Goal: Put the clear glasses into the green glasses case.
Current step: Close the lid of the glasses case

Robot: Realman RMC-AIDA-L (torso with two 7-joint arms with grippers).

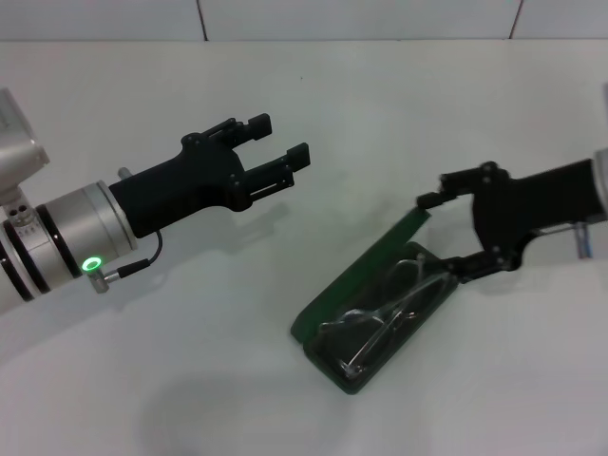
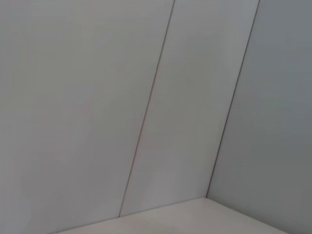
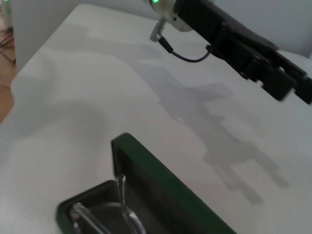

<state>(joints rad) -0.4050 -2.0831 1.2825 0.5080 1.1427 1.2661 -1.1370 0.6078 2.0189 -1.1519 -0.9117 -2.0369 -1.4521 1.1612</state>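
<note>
Straddling the open case's (image 1: 334,306) far right end, the right gripper (image 1: 444,233) stood with fingers apart, glasses (image 1: 385,318) already lying inside, so a careless closing push risked pinching an arm; left gripper (image 1: 279,154) hovered open, far left.

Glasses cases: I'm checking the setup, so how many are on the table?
1. The green glasses case lies open on the table by the right gripper, clear glasses inside. No other shows.
</note>
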